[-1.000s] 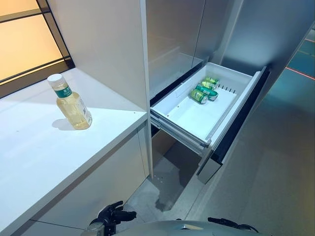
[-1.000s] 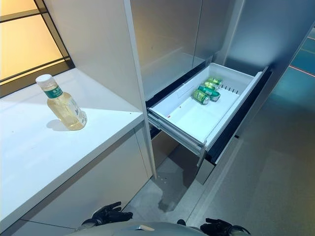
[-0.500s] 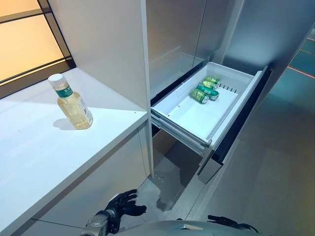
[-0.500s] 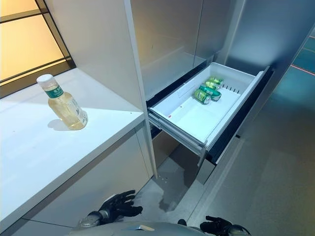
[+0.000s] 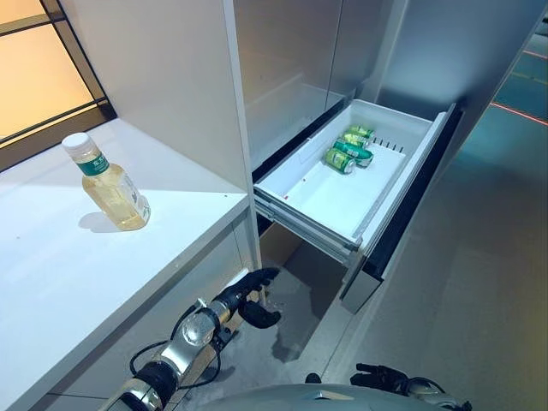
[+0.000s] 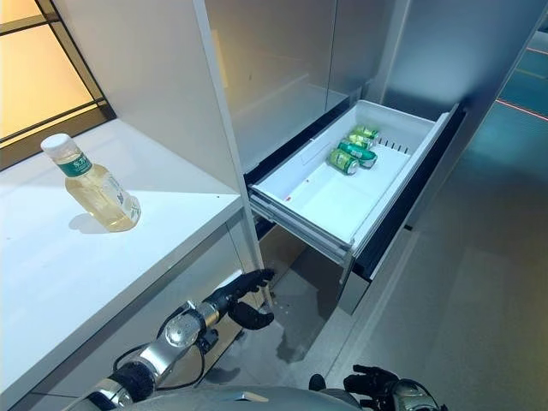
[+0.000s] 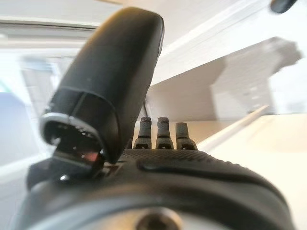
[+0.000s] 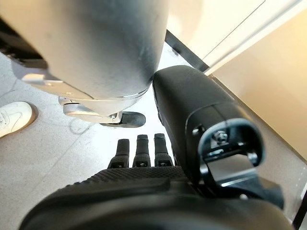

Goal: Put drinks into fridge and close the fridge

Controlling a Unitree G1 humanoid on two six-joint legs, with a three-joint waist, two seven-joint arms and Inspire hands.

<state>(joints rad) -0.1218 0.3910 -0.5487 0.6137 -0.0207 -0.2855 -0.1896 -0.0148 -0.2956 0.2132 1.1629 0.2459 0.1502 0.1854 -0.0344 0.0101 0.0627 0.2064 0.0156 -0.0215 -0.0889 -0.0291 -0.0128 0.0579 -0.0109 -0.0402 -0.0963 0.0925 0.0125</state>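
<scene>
The white bench fills the left side, running to a front edge and a right-hand corner beside a tall white panel. Past that panel stands the fridge, its white drawer pulled out over the grey floor and not yet closed. On the bench, around the middle of its depth, a bottle of pale yellow drink with a white cap stands upright, a little tilted in view, untouched. Four green cans lie on their sides, close together, at the far end of the drawer. The left hand is below the bench's right corner, in front of the cabinet face, fingers loosely extended and holding nothing. The right hand shows at the bottom edge, low over the floor, fingers relaxed and empty.
</scene>
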